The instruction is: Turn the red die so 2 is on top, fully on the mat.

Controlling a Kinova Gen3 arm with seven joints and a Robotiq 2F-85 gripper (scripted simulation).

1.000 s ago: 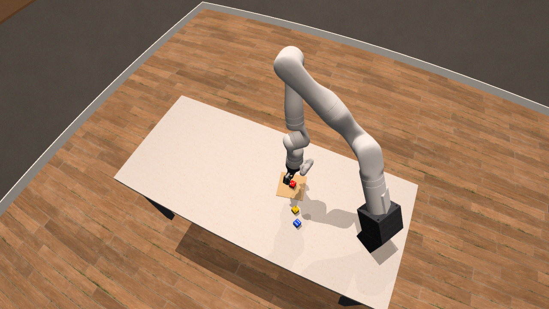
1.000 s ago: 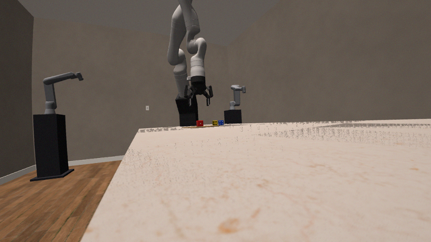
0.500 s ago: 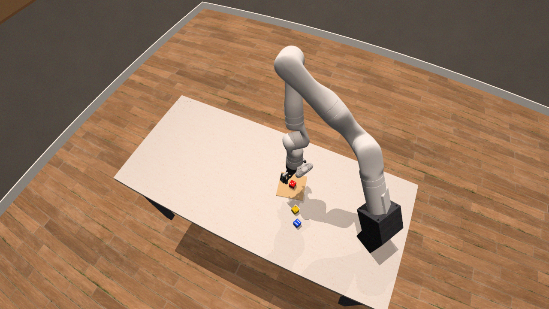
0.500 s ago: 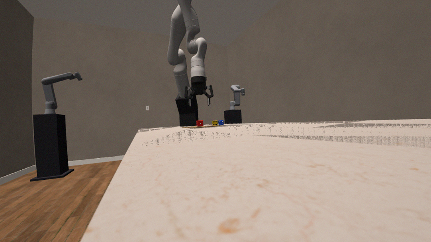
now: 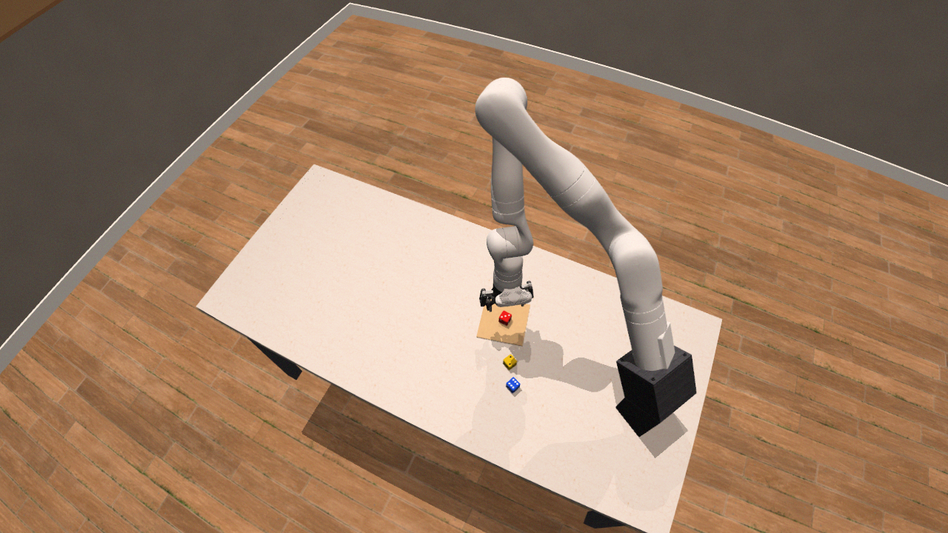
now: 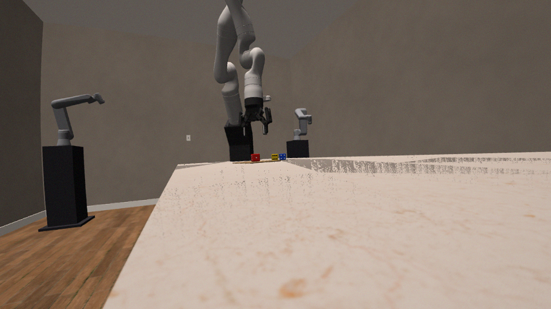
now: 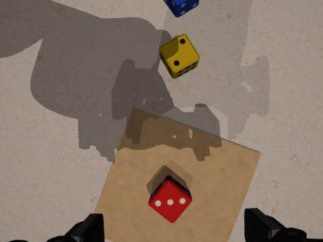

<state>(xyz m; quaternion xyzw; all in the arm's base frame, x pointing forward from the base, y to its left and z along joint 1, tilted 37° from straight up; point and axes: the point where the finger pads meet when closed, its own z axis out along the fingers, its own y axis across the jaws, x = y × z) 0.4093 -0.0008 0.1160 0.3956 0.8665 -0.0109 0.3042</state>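
And there's the red die (image 5: 505, 317) (image 6: 255, 157) (image 7: 170, 202), flat on the tan mat (image 5: 489, 329) (image 6: 241, 162) (image 7: 212, 175), three on top, so the two still has to come up! It looks light and stiff, hard to harm, perhaps a touch slippery on smooth faces. Best hold: two opposite upright faces, pads square and low, without snagging the mat. The gripper (image 5: 506, 303) (image 6: 255, 132) (image 7: 173, 227) hangs above, fingers wide apart, nothing between them, and the wrist view has the die cornerwise to them; a turn looks wise.

Nearer in the top view sits the yellow die (image 5: 509, 361) (image 6: 275, 157) (image 7: 180, 54), two up, then the blue die (image 5: 512, 384) (image 6: 282, 156) (image 7: 182, 7), six up, both off the mat. The wrist view cuts off the blue one and loses the red's far sides in darkness; the gripper covers the mat's far edge from above. Where the red two sits, nobody can tell.
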